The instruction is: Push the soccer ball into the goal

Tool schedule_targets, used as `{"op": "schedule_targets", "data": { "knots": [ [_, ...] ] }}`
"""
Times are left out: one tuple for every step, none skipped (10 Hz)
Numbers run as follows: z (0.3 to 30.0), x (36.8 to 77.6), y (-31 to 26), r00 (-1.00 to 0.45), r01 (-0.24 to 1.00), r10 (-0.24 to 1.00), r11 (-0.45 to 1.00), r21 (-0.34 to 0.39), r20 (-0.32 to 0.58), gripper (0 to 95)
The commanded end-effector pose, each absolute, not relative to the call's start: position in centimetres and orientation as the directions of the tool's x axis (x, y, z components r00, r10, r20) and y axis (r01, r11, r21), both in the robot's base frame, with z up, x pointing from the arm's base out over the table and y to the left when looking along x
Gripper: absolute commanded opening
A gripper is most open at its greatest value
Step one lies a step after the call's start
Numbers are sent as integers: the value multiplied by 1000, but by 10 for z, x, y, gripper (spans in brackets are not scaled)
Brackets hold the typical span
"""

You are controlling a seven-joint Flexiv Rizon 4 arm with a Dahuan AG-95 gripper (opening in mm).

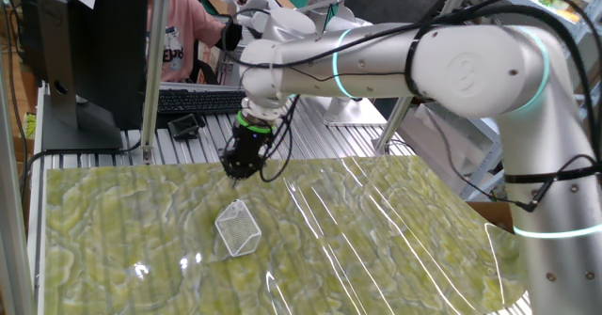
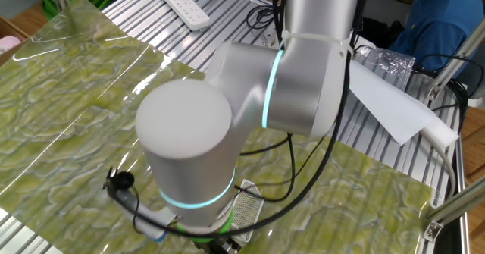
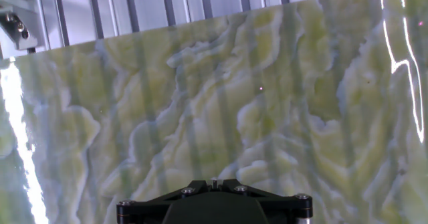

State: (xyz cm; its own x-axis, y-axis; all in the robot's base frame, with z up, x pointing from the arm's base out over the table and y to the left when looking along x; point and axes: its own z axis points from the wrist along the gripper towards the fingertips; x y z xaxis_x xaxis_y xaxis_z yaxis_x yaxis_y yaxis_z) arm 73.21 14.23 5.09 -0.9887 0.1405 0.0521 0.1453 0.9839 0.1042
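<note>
Bright, even light; white glare streaks the glossy mat (image 1: 395, 221).

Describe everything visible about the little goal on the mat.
The goal is a small boxy wedge with a thin white frame and white mesh netting, light and plastic-looking. It sits on the green marbled mat, near the mat's middle in one fixed view, just below and in front of the gripper, which hangs apart from it. In the other fixed view only a meshed corner shows behind the arm. No ball is visible inside it.
</note>
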Motion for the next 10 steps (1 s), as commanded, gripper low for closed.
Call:
{"op": "schedule_targets", "data": {
  "knots": [
    [50,730,142,-989,144,141,985,97,44,0],
    [48,731,143,-989,145,141,985,97,44,0],
    [44,732,146,-989,149,145,984,101,41,0],
    [38,733,148,-988,153,150,983,100,35,0],
    [34,734,151,-988,156,154,983,100,33,0],
    [31,734,152,-987,159,157,982,100,29,0],
    [27,730,154,-987,159,158,983,93,19,0],
    [26,727,154,-987,159,159,984,77,14,0],
    [25,726,154,-987,160,159,985,62,12,0],
    [25,726,154,-988,157,157,987,39,12,0]
  ]
}}
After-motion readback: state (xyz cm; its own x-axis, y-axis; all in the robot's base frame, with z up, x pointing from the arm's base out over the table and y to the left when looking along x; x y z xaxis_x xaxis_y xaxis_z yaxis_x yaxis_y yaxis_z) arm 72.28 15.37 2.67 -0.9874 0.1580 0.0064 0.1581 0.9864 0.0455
